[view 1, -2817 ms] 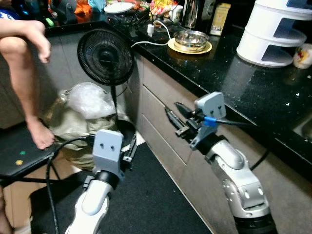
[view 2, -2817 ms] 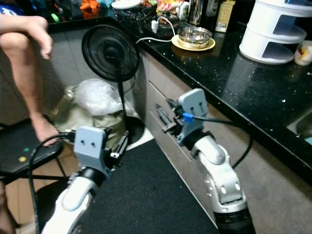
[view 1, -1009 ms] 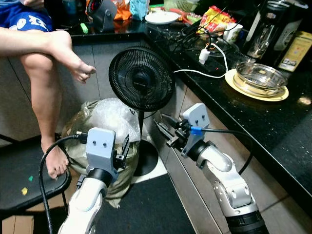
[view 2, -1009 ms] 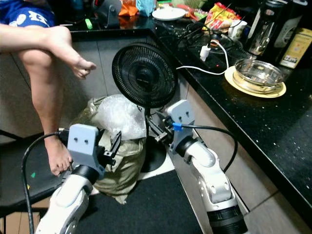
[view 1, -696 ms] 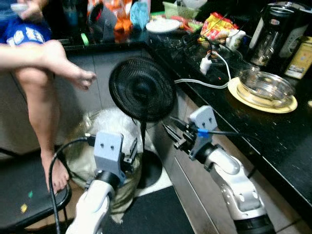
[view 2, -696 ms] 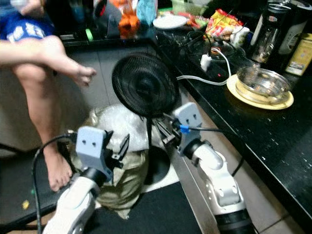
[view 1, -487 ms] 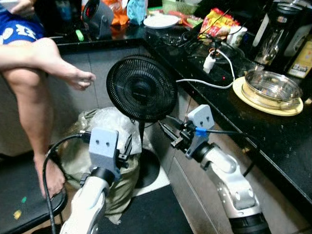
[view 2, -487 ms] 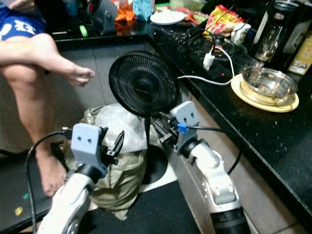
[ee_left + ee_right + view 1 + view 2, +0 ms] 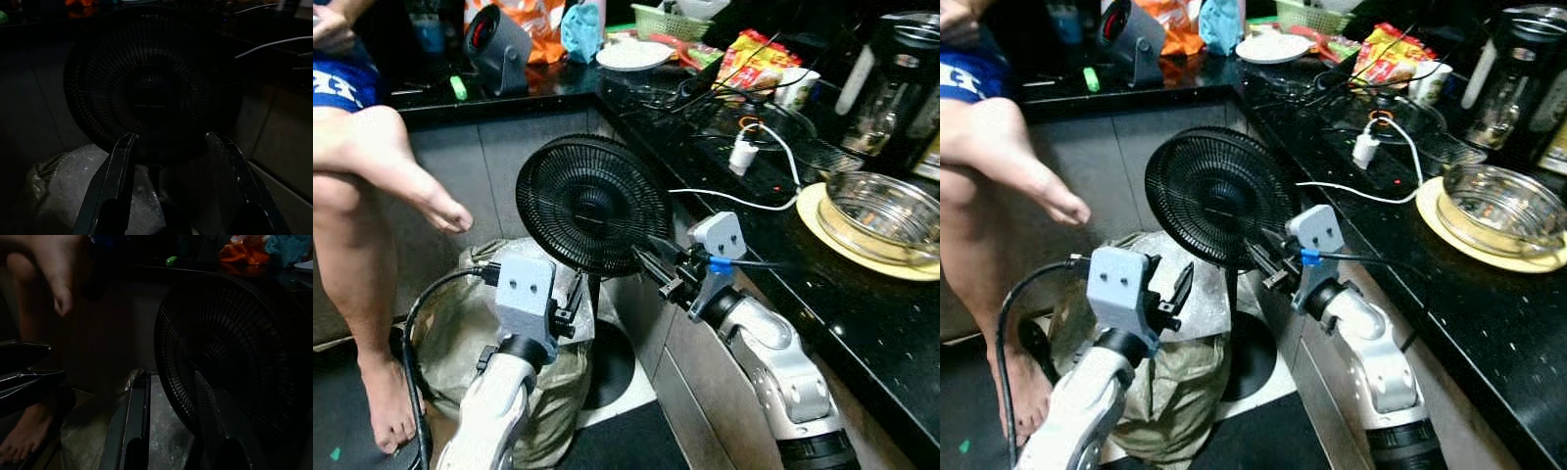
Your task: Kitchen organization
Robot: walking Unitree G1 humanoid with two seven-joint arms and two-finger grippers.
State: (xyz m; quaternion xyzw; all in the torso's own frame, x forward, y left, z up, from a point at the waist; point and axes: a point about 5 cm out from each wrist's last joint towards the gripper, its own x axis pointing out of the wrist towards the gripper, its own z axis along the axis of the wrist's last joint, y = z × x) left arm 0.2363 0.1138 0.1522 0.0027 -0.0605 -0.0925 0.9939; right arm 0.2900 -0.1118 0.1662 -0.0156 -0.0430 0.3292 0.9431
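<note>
The black fan stands on the floor at the counter corner, nearer than a moment ago. Left gripper open toward it; right gripper, seemingly open, now overlaps its grille.

Both arms raised forward, elbows bent. Left gripper: fingers spread apart, nothing between them. Right gripper: fingers parted, nothing held, reaching ahead of the left; blue band at the wrist.
</note>
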